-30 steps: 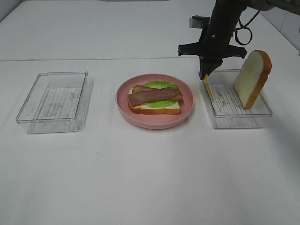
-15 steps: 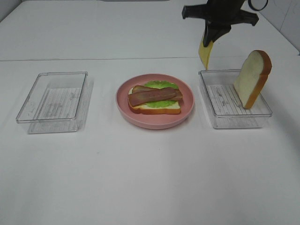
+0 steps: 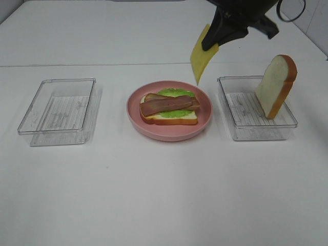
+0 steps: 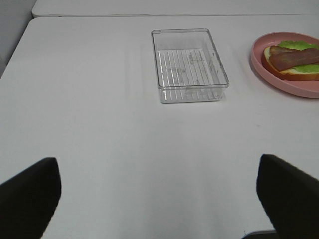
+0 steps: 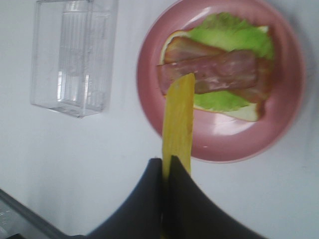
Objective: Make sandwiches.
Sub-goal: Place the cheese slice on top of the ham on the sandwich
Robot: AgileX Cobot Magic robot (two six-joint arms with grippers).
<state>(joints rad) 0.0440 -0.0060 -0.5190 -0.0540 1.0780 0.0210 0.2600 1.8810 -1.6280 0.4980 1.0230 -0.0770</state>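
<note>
The open sandwich (image 3: 169, 108) lies on the round pink plate (image 3: 205, 122): a bread slice with lettuce, ham and a brown bacon strip on top. It also shows in the right wrist view (image 5: 217, 74) and the left wrist view (image 4: 294, 60). My right gripper (image 3: 211, 42) is shut on a yellow cheese slice (image 3: 200, 57) that hangs in the air above the plate's far right edge; in the right wrist view the cheese (image 5: 178, 119) hangs over the plate. A second bread slice (image 3: 276, 85) leans upright in the right clear tray (image 3: 241, 123). My left gripper (image 4: 154, 194) is open, high over bare table.
An empty clear tray (image 3: 59, 110) stands left of the plate; it also shows in the left wrist view (image 4: 189, 64) and the right wrist view (image 5: 72, 52). A table seam runs across behind the trays.
My right gripper has lifted the cheese slice out of the right tray and carried it up and left, toward the plate. The plate, the trays and the leaning bread have not moved.
</note>
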